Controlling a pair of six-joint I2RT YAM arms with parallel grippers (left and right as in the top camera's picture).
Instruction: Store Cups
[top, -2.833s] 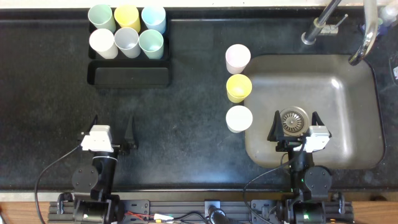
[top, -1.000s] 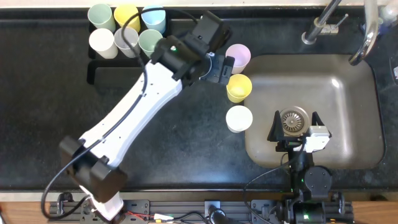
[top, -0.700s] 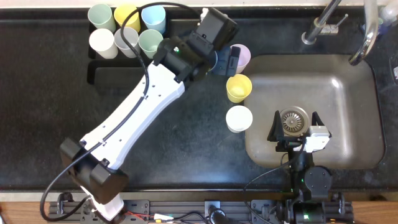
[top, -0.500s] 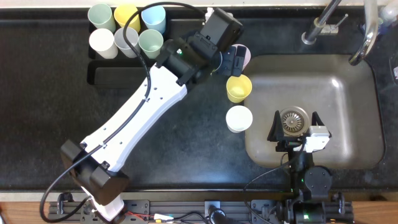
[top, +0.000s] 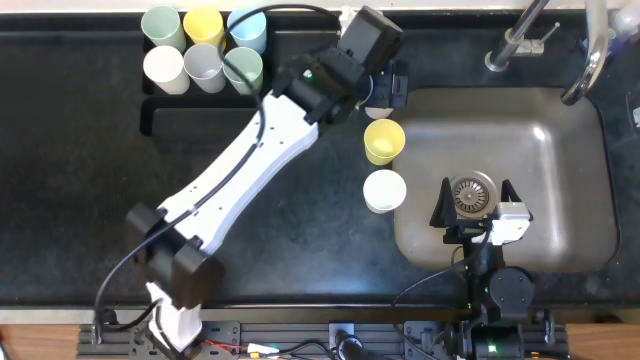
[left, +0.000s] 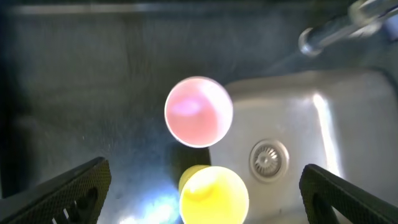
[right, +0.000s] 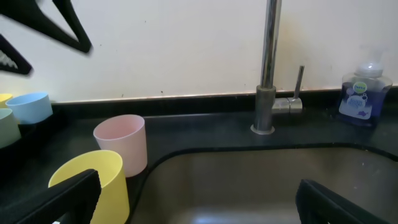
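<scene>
Top view: I note the left arm lying diagonally across the black stone counter (top: 80, 180), its left gripper (top: 392, 86) up at the sink's far left corner. In the left wrist view I read its fingers as spread wide and holding nothing. The pale pink plastic cup (left: 198, 112) stands upright on the counter beneath it, mouth up, lined up between the two fingers and not touching either. Just beside the pink cup, along the sink's left rim, stands the yellow plastic cup (top: 384, 141), and next in the same row the white plastic cup (top: 384, 190); all three are upright and slightly apart from one another. The stainless steel sink (top: 560, 150) lies to their right, with the round metal drain (left: 268, 158) in its floor. The right gripper (top: 474, 200) sits low near its base over the sink, directly above the drain, fingers parted and gripping nothing. At the counter's far left I log the black rectangular storage tray (top: 208, 122); six upright cups in pale green, yellow, blue, white and grey stand in its rear part, in two rows of three. The right wrist view shows the chrome faucet (right: 268, 62) behind the sink and a blue soap bottle (right: 364, 93) on the ledge beside it.
</scene>
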